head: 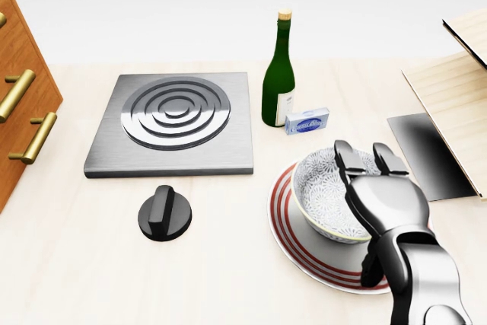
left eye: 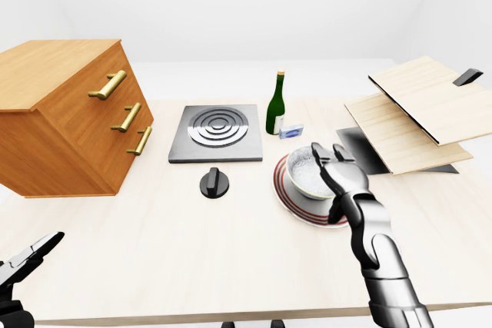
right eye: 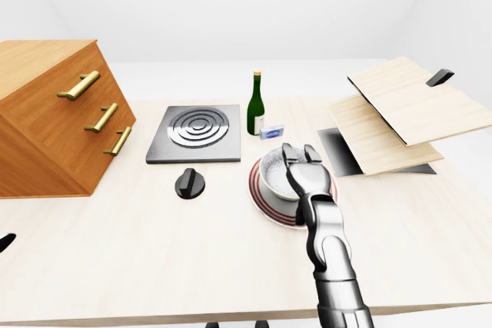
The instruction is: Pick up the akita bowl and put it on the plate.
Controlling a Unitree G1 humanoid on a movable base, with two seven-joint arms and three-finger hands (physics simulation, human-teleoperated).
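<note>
at lower left of the left-eye view, left hand [left eye: 31, 255] looks open, well apart. right hand [head: 384, 203] is nearer - fingers spread, gripping nothing - over the right rim of the akita bowl [head: 323, 192], upright on the plate [head: 285, 222] just left of it.

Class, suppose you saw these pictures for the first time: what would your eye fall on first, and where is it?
First, the glossy black right hand rising from the head view's lower right, fingers open beside the patterned akita bowl, which sits on the red-ringed plate. Next come the green bottle just above them and the big wooden drawer chest at the left-eye view's left.
</note>
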